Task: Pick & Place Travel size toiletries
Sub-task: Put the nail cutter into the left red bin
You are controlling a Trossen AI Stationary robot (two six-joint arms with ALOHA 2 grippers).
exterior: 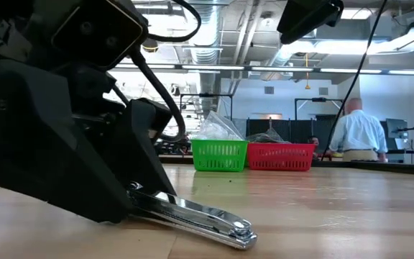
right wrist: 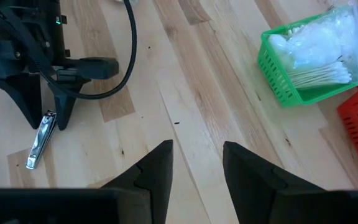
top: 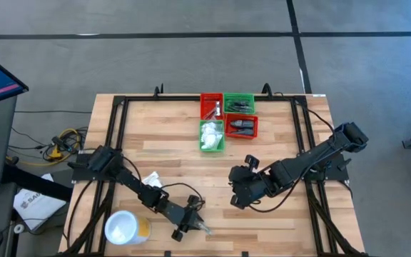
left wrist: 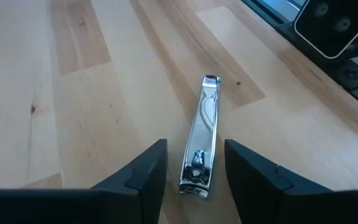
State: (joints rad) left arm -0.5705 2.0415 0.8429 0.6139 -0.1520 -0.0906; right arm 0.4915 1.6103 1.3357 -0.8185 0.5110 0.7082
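Four small plastic bins sit in a two-by-two block near the far edge of the slatted wooden table (top: 277, 153). At the back, a red bin (top: 210, 106) holds a small upright item and a green bin (top: 239, 104) holds dark pieces; what they are cannot be told. In front, a green slotted bin (right wrist: 303, 62) is filled with clear-wrapped white packets and cotton swabs, and the red bin (top: 242, 127) beside it holds dark wrapped items.

A shiny silver metal nail clipper (left wrist: 202, 140) lies flat on the table's near edge, outside every bin. The left gripper (left wrist: 195, 168) is lowered over it, its dark fingers standing open either side of the clipper's cutting end without squeezing it.

The right gripper (right wrist: 197, 163) hangs above bare wood at mid-table, jaws apart and empty.

A white round tub with an orange side (top: 125, 228) stands at the near left corner.
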